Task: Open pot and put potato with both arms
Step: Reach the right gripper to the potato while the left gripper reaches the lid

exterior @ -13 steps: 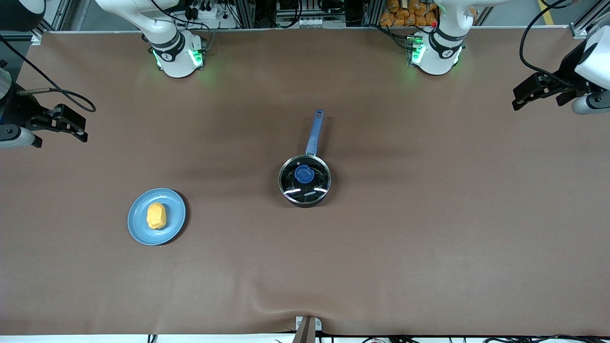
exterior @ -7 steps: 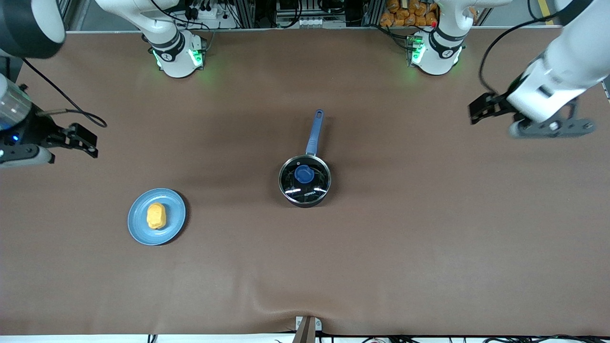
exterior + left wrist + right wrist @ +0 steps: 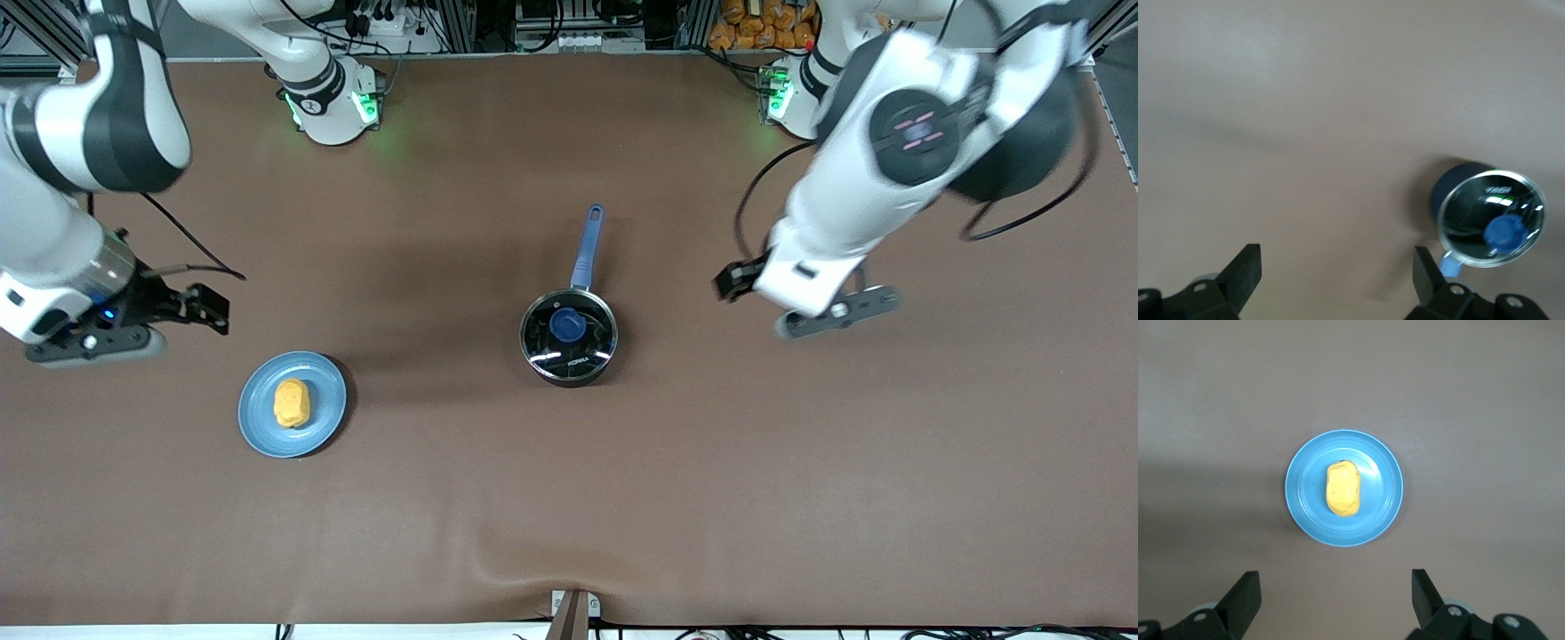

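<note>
The black pot [image 3: 569, 342] stands mid-table with its glass lid and blue knob [image 3: 567, 324] on, its blue handle [image 3: 587, 244] pointing toward the robots' bases. The yellow-orange potato [image 3: 292, 402] lies on a light-blue plate [image 3: 327, 391] toward the right arm's end. My left gripper [image 3: 731, 283] hangs open and empty over bare table beside the pot. Its wrist view shows the pot [image 3: 1451, 193] off to one side of the left gripper [image 3: 1336, 268]. My right gripper [image 3: 209, 309] hangs open and empty over bare table close to the plate. The right wrist view shows the potato [image 3: 1342, 489] on the plate [image 3: 1379, 487], ahead of the right gripper [image 3: 1336, 588].
Brown mat [image 3: 800, 462] covers the whole table. The two arm bases [image 3: 333, 102] [image 3: 813, 98] stand at the edge farthest from the front camera. A small metal bracket [image 3: 573, 609] sits at the nearest edge.
Both arms have swung in from the table's ends. The left gripper has come toward the pot, the right gripper toward the plate. Pot, lid and potato have not moved.
</note>
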Action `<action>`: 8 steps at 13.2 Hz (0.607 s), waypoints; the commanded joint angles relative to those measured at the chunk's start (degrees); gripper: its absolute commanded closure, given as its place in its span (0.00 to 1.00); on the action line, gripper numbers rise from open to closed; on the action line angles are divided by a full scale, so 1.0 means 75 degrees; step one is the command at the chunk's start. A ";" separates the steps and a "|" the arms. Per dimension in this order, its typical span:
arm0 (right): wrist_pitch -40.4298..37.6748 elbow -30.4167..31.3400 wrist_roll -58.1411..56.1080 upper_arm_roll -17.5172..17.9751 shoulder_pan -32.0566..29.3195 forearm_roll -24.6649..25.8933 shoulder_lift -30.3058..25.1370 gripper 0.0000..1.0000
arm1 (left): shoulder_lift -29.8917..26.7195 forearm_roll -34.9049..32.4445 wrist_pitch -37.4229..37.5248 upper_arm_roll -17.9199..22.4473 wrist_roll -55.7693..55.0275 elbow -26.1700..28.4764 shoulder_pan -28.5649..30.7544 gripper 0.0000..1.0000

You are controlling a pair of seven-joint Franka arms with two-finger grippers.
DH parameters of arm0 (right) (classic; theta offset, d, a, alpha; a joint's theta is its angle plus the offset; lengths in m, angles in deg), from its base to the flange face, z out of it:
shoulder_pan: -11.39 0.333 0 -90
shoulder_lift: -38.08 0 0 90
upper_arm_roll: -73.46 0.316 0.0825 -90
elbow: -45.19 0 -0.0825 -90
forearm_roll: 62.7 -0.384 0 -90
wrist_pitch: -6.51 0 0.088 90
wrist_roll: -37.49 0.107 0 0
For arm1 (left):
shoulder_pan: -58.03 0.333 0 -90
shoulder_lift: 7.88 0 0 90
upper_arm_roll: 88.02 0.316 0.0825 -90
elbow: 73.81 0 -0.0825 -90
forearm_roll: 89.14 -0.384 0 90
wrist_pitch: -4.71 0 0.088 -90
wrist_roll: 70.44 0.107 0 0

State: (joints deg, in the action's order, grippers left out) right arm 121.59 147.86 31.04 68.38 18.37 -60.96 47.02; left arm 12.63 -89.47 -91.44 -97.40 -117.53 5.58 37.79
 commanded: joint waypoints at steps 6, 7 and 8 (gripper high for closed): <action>0.2136 0.0922 -0.0007 0.0022 -0.0146 -0.0642 0.1220 0.00 | 0.1506 -0.0003 -0.1347 0.0148 -0.3105 -0.0859 -0.1226 0.00; 0.2349 0.0971 -0.0019 0.0022 -0.0123 -0.0642 0.1419 0.00 | 0.1646 -0.0015 -0.1511 0.0148 -0.3503 -0.0859 -0.1355 0.00; 0.2421 0.0971 -0.0019 0.0022 -0.0076 -0.0642 0.1642 0.00 | 0.1729 -0.0015 -0.1733 0.0148 -0.3820 -0.0859 -0.1426 0.00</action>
State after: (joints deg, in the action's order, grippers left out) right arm 137.65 154.06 31.10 68.19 17.91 -64.87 57.58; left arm 23.35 -89.47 -102.62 -96.98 -141.59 1.31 28.74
